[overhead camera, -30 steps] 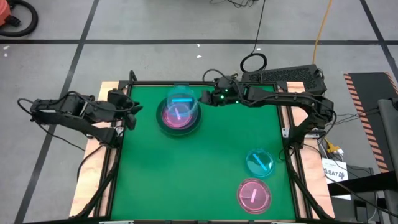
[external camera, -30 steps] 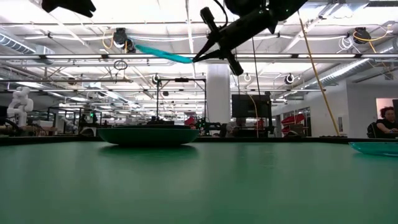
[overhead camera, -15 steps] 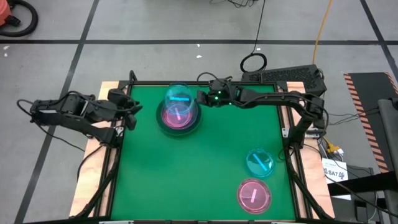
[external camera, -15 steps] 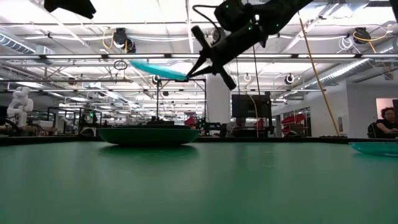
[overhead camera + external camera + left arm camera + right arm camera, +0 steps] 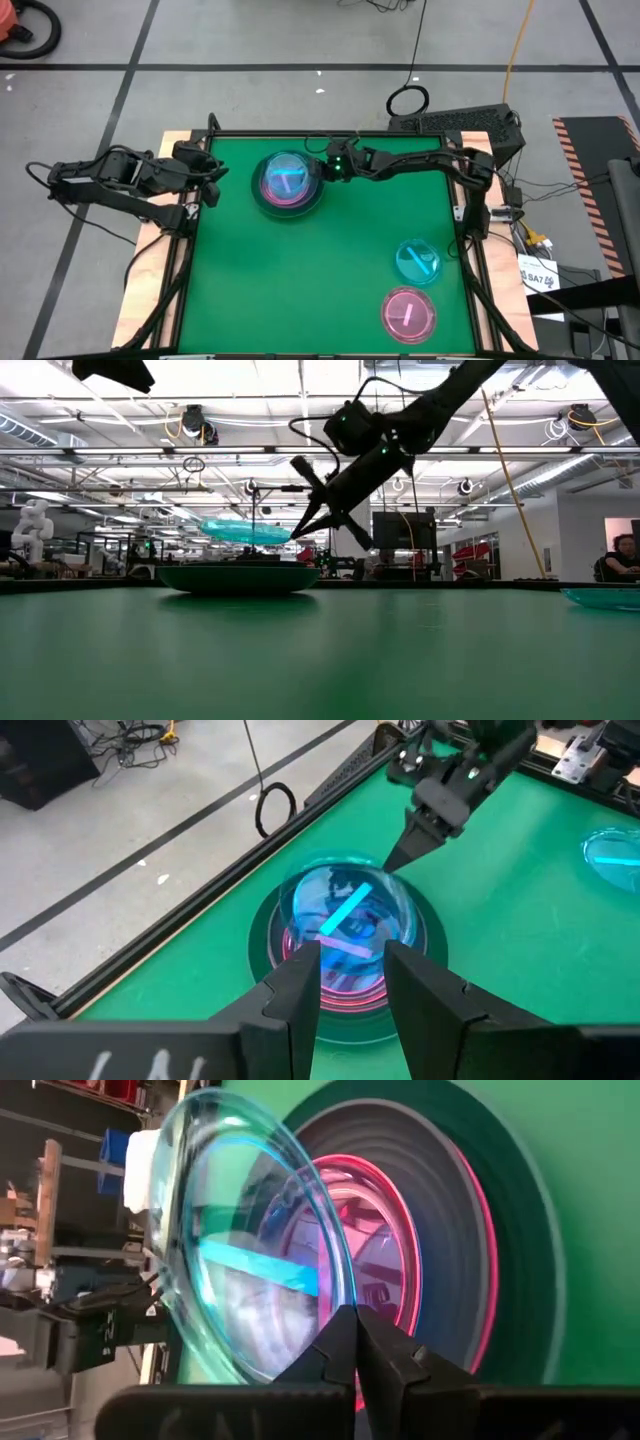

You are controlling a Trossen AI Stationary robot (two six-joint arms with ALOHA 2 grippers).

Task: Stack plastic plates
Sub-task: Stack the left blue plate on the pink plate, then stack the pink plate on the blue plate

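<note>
A stack of plates [image 5: 288, 198] sits at the table's far left: a dark grey plate [image 5: 238, 577] at the bottom, pink plates [image 5: 400, 1250] in it. My right gripper [image 5: 322, 172] is shut on a translucent cyan plate [image 5: 288, 177], held just above the stack [image 5: 245, 532]. My left gripper [image 5: 212, 190] waits open at the table's left edge, fingers [image 5: 345, 985] pointing toward the stack. A second cyan plate [image 5: 417, 260] and a translucent pink plate [image 5: 408, 313] rest flat on the mat at the near right. My right gripper pinches the cyan plate's rim [image 5: 335, 1315] between its two fingers, on the plate's right side. The fingers come slanting down from the table's right. The plate sits about level, open side up, lifted clear just above the stack [image 5: 288, 536].
The green mat [image 5: 330, 270] is bordered by a black frame [image 5: 300, 134]. A cable loop [image 5: 407, 100] and a black keyboard [image 5: 460, 122] lie on the floor past the far edge. A person [image 5: 620, 555] sits far off in the room at the right.
My right gripper has gone toward the table's left edge and down with the cyan plate. The plate has come from tilted and high to about level, just above the stack.
</note>
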